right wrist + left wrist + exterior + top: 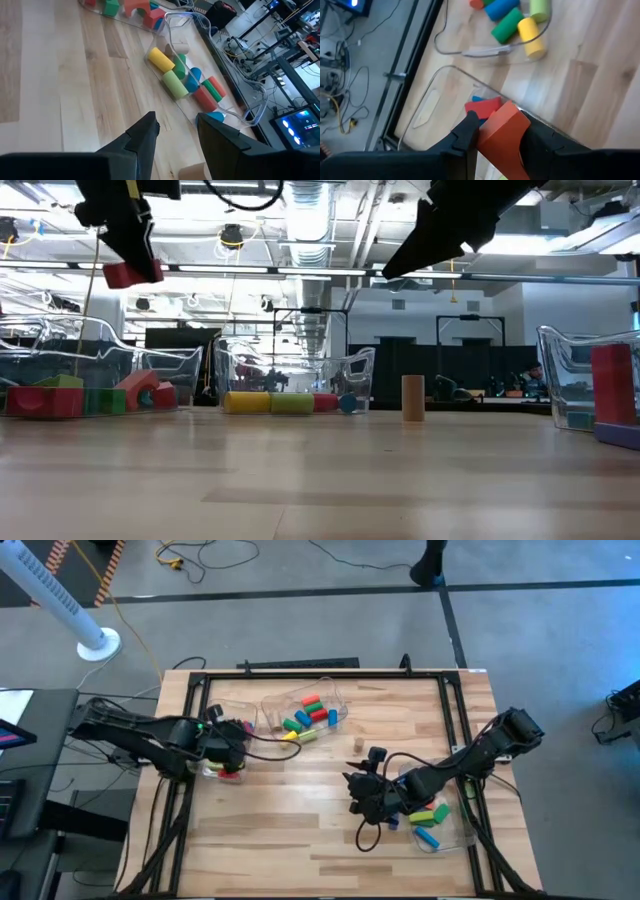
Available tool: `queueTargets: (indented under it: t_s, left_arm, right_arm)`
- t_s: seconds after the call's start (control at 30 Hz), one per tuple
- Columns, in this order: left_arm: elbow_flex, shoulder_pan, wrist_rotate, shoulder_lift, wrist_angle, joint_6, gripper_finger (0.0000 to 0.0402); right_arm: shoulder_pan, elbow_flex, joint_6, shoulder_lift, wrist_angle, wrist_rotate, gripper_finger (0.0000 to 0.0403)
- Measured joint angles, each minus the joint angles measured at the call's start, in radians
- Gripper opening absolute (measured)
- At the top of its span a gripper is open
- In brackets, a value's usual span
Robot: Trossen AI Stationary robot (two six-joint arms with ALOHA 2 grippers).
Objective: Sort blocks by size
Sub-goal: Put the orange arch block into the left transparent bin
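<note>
A pale wooden worktop (300, 820) is framed by black rails. Three clear plastic bins (335, 698) are set on it. A white fan (60, 600) and yellow cables (175, 558) are seen on the grey floor beyond.

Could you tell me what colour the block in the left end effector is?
Red block; the left wrist view shows it best.

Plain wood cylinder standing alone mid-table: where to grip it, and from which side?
Grip the plain wood cylinder across its round side, near mid-height, coming straight down from above. In the low view it stands upright with bare table all around, so both fingers have room. The right gripper is empty, jaws apart, and nearer; the left gripper is already holding a red block.
</note>
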Motion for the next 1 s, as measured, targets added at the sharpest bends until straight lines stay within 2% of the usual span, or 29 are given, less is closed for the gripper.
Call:
queueTargets:
  t_s: [0.47, 0.87, 1.0]
  left_arm:
    - [-0.164, 0.112, 0.003, -0.074, 0.008, -0.003, 0.0112]
    - [-0.289, 0.161, 0.081, -0.162, 0.118, 0.004, 0.0113]
    - [-0.29, 0.172, 0.097, -0.166, 0.129, 0.017, 0.0114]
  right_arm:
    - [0.01, 0.0, 0.017, 0.0, -0.004, -0.001, 0.0172]
    - [0.009, 0.0, 0.019, 0.0, -0.003, -0.002, 0.0172]
    - [0.009, 0.0, 0.026, 0.0, -0.004, -0.002, 0.0172]
